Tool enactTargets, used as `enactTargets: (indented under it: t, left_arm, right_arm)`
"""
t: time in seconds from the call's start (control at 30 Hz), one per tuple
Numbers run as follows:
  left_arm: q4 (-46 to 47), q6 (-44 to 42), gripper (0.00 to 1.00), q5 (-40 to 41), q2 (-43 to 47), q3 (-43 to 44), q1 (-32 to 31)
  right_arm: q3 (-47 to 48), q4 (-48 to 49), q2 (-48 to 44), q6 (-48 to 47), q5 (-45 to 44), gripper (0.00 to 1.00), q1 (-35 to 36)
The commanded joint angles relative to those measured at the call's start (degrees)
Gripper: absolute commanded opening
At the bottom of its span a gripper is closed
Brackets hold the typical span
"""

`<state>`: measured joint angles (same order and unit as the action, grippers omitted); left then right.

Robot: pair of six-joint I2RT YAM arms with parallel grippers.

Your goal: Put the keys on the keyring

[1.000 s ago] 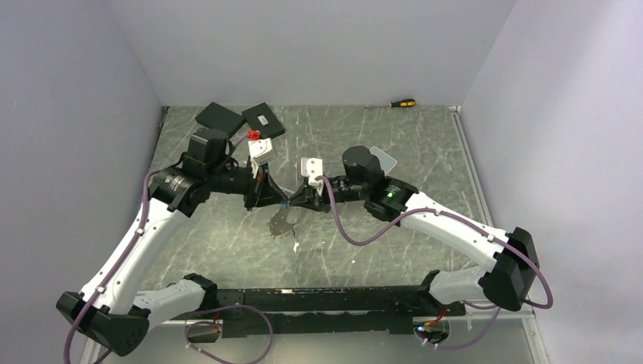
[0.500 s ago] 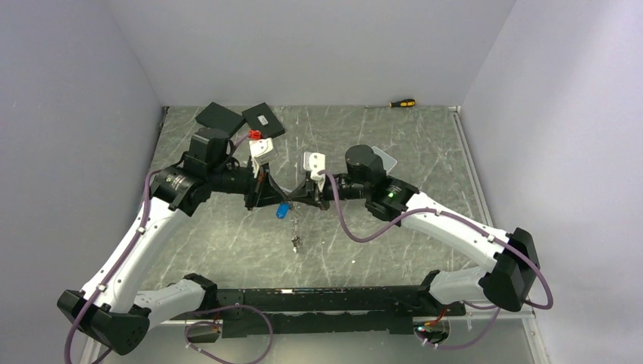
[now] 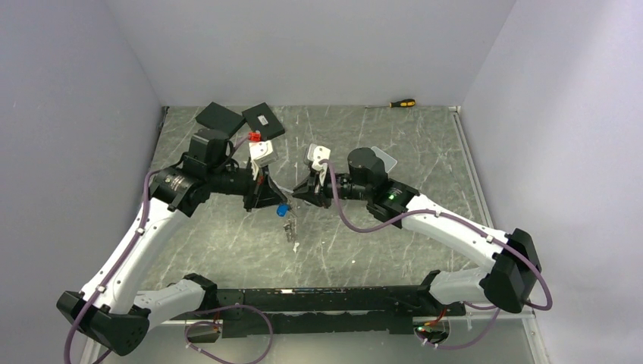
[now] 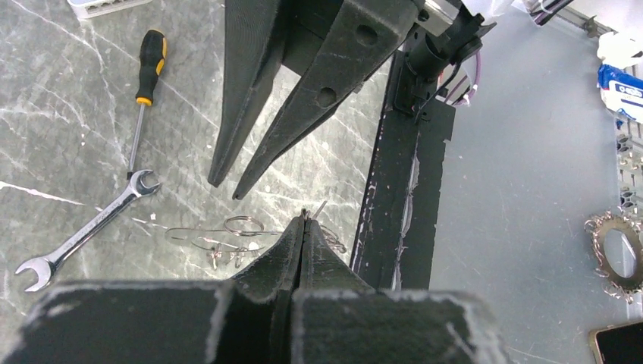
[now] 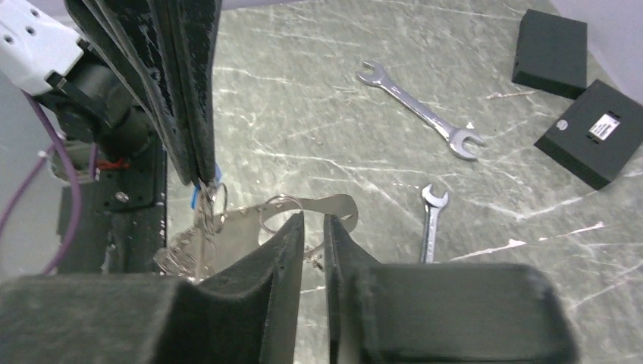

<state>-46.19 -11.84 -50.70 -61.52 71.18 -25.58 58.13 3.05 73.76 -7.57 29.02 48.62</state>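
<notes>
Marbled grey desk (image 3: 425, 152) is seen from above. At centre the right pincer (image 3: 296, 190) is now drawn back toward the upper right, and the keyring (image 3: 289, 224), earlier fanned out under it, is left dangling from the left pincer (image 3: 274, 205). From the left wrist, that pincer is seen clamped on the wire, and a wrench (image 4: 82, 233) is seen lying at lower left. From the right wrist, the right pincer is shown narrowly parted and empty. Two wrenches are seen on the desk.
</notes>
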Motion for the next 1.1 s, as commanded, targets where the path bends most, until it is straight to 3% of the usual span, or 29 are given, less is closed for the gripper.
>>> enactTargets:
  t: [0.0, 0.1, 0.4, 0.63, 0.9, 1.07]
  left_arm:
    - [-0.13, -4.86, 0.00, -2.28, 2.07, 2.43, 0.01]
    - [1.29, -5.08, 0.00, -2.69, 2.11, 2.07, 0.05]
    - [0.53, -6.88, 0.00, -5.37, -0.64, 3.53, 0.01]
    - [0.68, -8.28, 0.00, -8.93, -0.82, 3.17, -0.08]
    - [-0.44, -11.75, 0.00, -10.53, -0.24, 2.89, -0.77]
    - [1.24, -10.73, 0.00, -10.69, -0.26, 2.45, -0.86]
  right_arm:
    - [2.69, -5.53, -2.21, -3.79, 1.51, 0.28, -0.46]
    - [3.96, -7.73, -2.30, -4.30, 3.81, 0.41, -0.46]
    - [3.25, -6.04, -5.03, -1.61, 5.63, 0.65, -0.28]
    - [3.09, -7.60, -6.52, -7.97, 11.12, 0.67, -0.26]
    - [3.66, -8.96, -4.80, -13.37, 13.03, 0.55, -0.28]
    - [4.40, -7.50, -4.15, -11.67, 14.22, 0.46, -0.28]
